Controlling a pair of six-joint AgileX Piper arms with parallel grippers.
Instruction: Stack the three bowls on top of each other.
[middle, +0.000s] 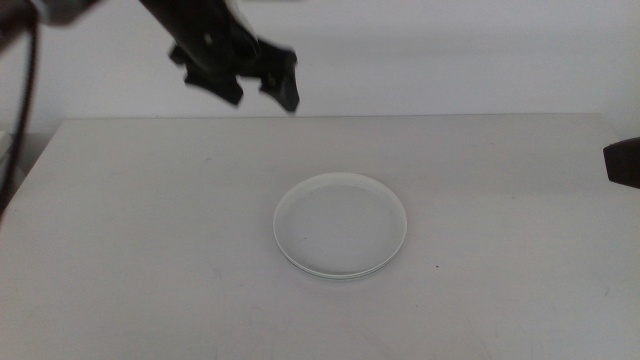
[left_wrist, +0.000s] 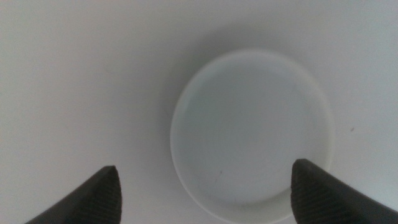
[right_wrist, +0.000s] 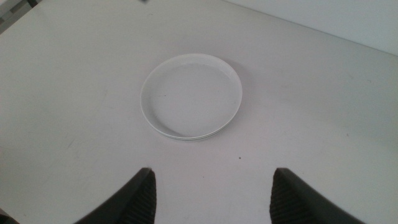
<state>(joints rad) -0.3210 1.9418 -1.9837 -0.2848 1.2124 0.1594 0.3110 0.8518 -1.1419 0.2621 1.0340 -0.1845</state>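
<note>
A white bowl (middle: 340, 225) sits at the middle of the table, round and shallow. Under its near edge a thin second rim shows, so it rests on at least one other bowl; the lower ones are otherwise hidden. My left gripper (middle: 262, 98) hangs high above the table's far side, behind and left of the bowl, open and empty. In the left wrist view the bowl (left_wrist: 252, 134) lies far below the spread jaws of the left gripper (left_wrist: 205, 190). My right gripper (right_wrist: 211, 193) waits at the table's right edge, open and empty, facing the bowl (right_wrist: 191, 95).
The white table (middle: 150, 250) ends at a pale wall behind. A dark cable (middle: 22, 110) hangs at the far left. Only a tip of the right gripper (middle: 622, 163) shows in the middle view.
</note>
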